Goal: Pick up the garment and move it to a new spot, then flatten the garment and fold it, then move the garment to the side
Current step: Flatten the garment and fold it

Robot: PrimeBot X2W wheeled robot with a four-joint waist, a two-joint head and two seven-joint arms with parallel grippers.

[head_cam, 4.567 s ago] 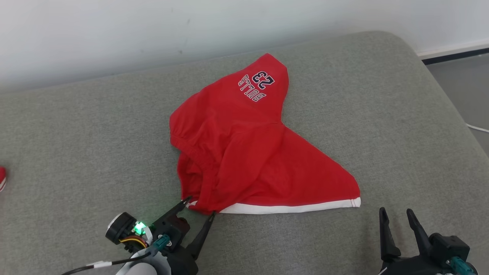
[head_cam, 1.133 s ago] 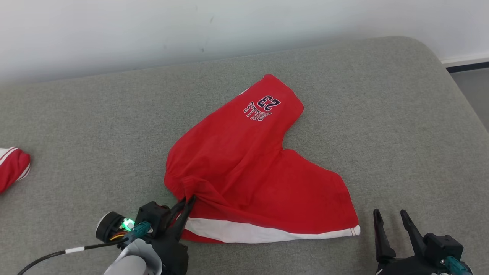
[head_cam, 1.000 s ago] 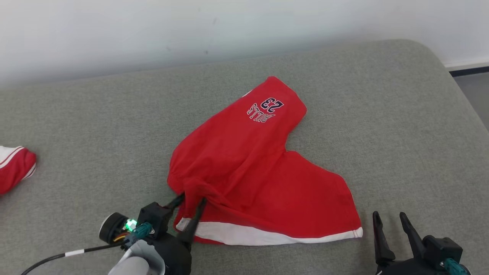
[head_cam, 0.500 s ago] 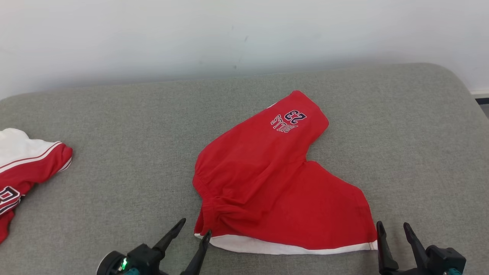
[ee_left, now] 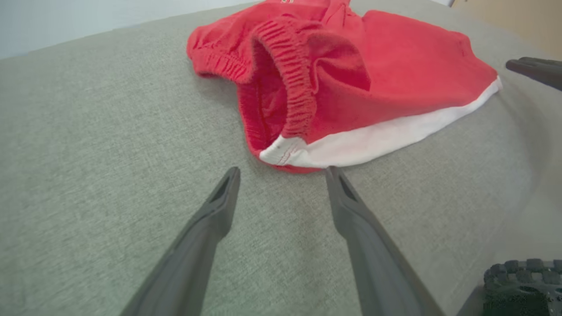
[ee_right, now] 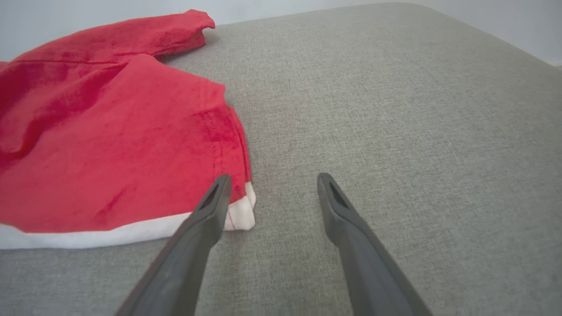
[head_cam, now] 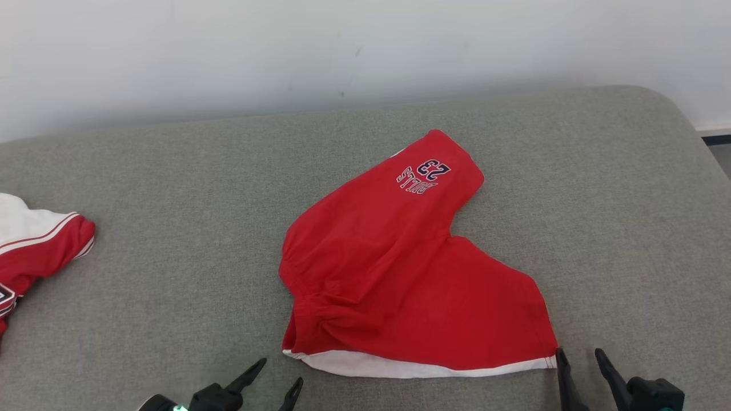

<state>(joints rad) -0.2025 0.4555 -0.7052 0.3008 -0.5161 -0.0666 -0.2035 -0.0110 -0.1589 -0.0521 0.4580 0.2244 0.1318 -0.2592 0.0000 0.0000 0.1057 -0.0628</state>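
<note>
The left jaws and right jaws are open, empty, each near a corner of the shorts (head_cam: pixel 400 274). The shorts lie bunched on the surface (head_cam: pixel 171 188). Flattening looks next: grab corners, pull flat.

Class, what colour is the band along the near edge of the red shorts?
White. The band on the shorts shows best in the left wrist view.

Garment (head_cam: pixel 400 274) on cushion (head_cam: pixel 171 188), other garment (head_cam: pixel 40 251) left
</note>
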